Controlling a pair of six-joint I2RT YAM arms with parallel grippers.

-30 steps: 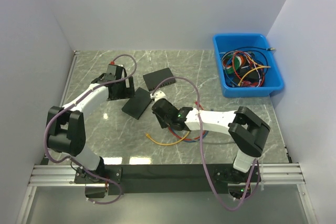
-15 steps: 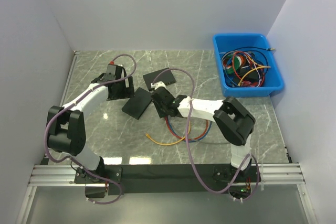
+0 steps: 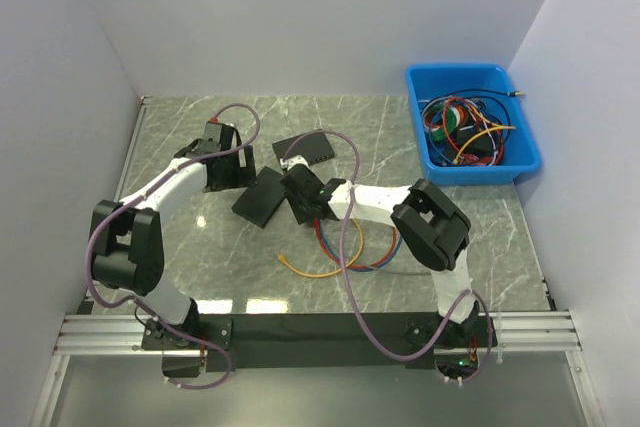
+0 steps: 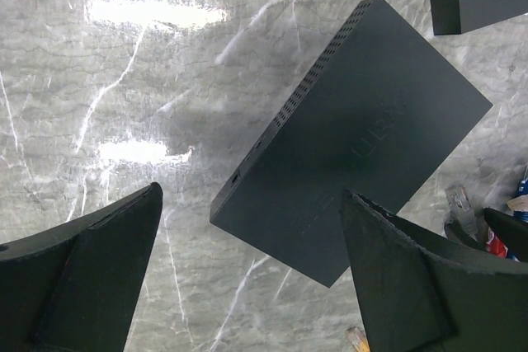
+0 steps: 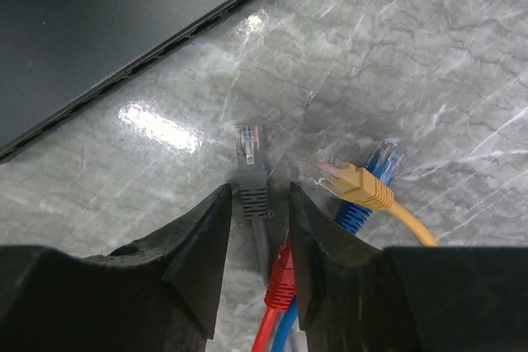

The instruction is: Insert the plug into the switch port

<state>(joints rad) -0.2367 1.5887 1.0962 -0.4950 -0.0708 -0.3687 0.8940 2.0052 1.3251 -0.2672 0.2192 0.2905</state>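
Observation:
A black switch [image 4: 363,129] lies flat on the marble, also seen from above [image 3: 262,197]. My left gripper [image 4: 252,195] hovers over its near corner, open, touching nothing. A grey plug [image 5: 250,166] lies on the table pointing toward the long edge of a black switch [image 5: 99,22]. My right gripper [image 5: 259,191] straddles the plug's boot; the jaws stand apart with slim gaps on both sides, but it is closing. In the top view the right gripper [image 3: 300,192] sits between the two switches.
A second black switch [image 3: 305,150] lies further back. Yellow [image 5: 351,180], blue [image 5: 371,171] and red [image 5: 282,274] plugs crowd the grey one. Looped cables [image 3: 350,247] trail toward the front. A blue bin [image 3: 470,162] of cables stands at the back right.
My right arm has folded and carried its gripper further up the table toward the switches, and its jaws have opened. The left arm has stayed put.

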